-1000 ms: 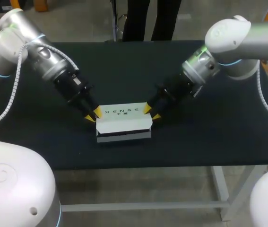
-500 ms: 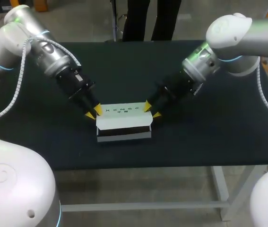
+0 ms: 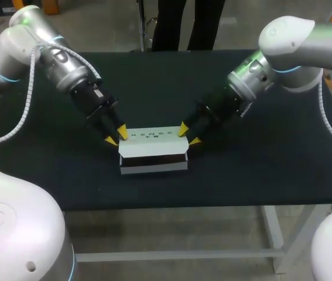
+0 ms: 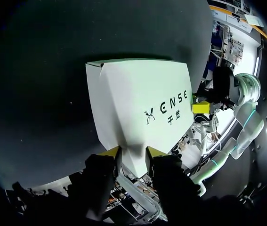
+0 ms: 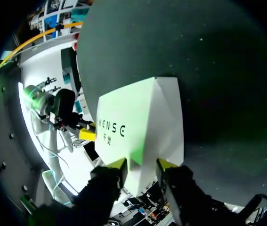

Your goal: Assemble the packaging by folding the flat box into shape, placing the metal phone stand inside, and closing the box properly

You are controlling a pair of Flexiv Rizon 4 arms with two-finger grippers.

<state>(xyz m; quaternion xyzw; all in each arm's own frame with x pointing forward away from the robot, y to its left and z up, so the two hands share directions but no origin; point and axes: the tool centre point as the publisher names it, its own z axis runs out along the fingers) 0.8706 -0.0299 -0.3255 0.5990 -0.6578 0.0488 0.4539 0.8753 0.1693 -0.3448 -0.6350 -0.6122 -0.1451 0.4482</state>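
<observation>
- Closing looks like the step in hand: box [image 3: 153, 157] is folded into shape and lid [image 3: 151, 137] is lowered, but a dark gap shows under its front edge, so it is not shut yet
- phone stand not visible, cannot tell if it is inside
- left gripper [image 3: 115, 136] jaws narrow, pinching one end of the lid between them
- right gripper [image 3: 188, 134] jaws likewise pinching the opposite end
- box sits between the two grippers, on the table [image 3: 259, 170]
- count: one box, two grippers, zero stands seen

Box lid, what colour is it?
The box lid is white with dark letters, clearest in the left wrist view.
</observation>
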